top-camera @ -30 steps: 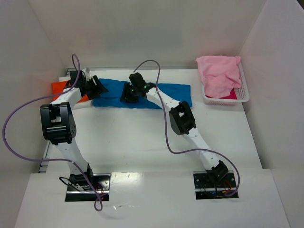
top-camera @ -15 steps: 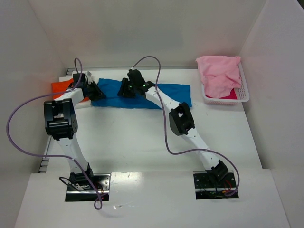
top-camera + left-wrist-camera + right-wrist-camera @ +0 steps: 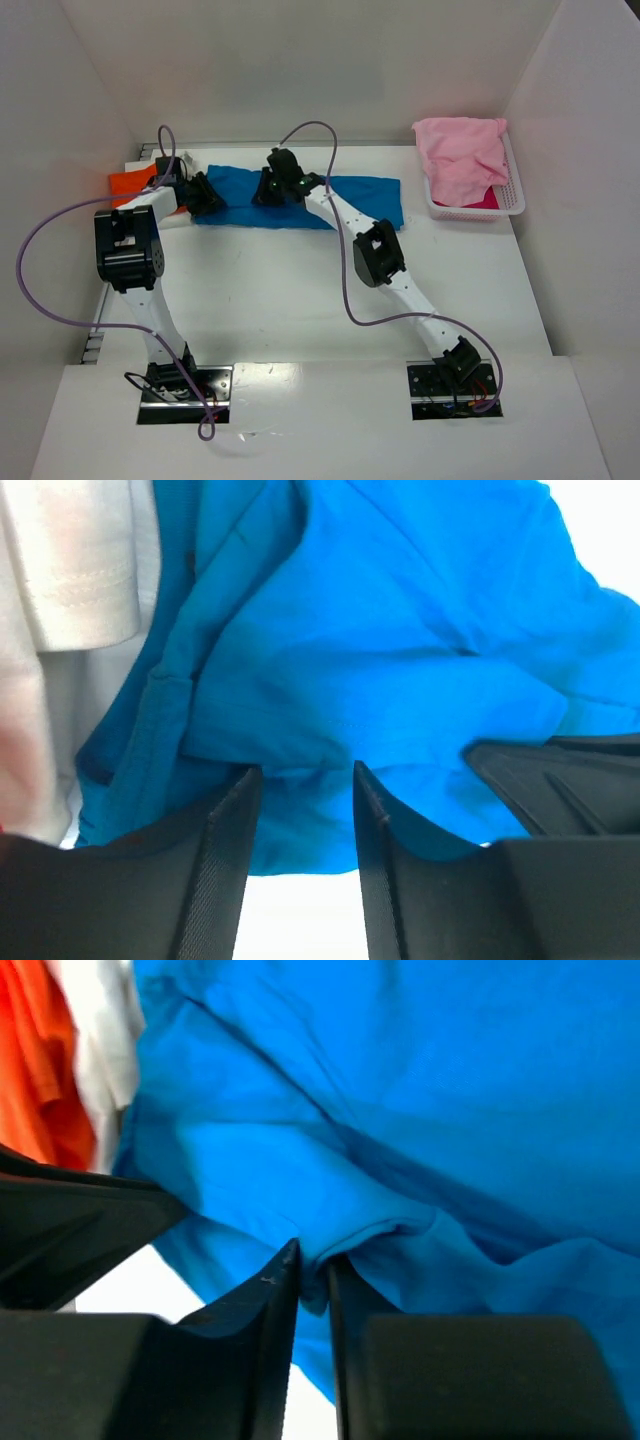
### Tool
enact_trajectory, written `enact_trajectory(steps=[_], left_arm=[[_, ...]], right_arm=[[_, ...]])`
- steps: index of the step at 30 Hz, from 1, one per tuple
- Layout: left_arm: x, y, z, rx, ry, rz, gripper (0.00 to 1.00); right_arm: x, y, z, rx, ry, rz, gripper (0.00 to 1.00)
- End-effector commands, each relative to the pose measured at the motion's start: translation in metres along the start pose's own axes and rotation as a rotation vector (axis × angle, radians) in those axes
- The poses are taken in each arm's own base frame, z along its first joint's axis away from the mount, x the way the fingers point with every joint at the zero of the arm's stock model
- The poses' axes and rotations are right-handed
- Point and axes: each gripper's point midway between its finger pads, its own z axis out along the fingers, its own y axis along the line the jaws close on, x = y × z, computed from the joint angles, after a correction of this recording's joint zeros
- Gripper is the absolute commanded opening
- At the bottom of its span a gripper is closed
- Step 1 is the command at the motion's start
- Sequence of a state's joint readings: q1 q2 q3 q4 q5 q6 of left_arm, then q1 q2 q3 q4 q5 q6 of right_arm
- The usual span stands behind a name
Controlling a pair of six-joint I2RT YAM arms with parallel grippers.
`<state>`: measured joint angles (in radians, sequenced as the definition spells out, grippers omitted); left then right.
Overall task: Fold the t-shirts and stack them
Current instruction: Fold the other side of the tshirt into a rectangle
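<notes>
The bright blue t-shirt (image 3: 360,195) lies spread across the back of the table. My right gripper (image 3: 268,190) is over its left part, shut on a pinched fold of the blue t-shirt (image 3: 450,1080); the wrist view shows the right gripper (image 3: 312,1260) with cloth squeezed between its fingers. My left gripper (image 3: 205,195) is at the shirt's left edge. In its wrist view the left gripper (image 3: 305,770) is open, with the blue hem (image 3: 400,630) between the tips. The orange t-shirt (image 3: 130,183) lies at the far left. The pale pink t-shirt (image 3: 460,150) sits in the basket.
The white plastic basket (image 3: 512,205) stands at the back right, with darker pink cloth under the pink tee. A white cloth (image 3: 80,570) lies between the orange and blue shirts. White walls close in the back and both sides.
The left gripper has come down and the right gripper has shifted slightly over the blue shirt's left part. The left arm's upper link has swung a little right. The shirt's outline has barely changed.
</notes>
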<state>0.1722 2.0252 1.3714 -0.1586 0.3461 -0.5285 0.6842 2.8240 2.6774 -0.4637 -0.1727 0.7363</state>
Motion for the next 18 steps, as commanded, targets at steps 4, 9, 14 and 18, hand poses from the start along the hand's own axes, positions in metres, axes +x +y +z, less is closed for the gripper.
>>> enact_trajectory(steps=[4, 9, 14, 18], left_arm=[[-0.014, -0.012, -0.005, 0.037, -0.036, 0.033, 0.69], [-0.012, -0.017, -0.008, 0.066, -0.047, 0.038, 0.77], [-0.015, -0.018, -0.006, 0.075, -0.064, 0.039, 0.81], [-0.018, -0.022, -0.001, 0.108, -0.076, 0.035, 0.81]], right_arm=[[-0.022, 0.012, -0.006, -0.042, -0.046, 0.023, 0.16], [-0.044, 0.012, -0.01, -0.069, -0.088, 0.057, 0.16], [-0.075, 0.01, -0.018, -0.107, -0.15, 0.085, 0.17], [-0.086, 0.007, -0.02, -0.127, -0.175, 0.09, 0.2]])
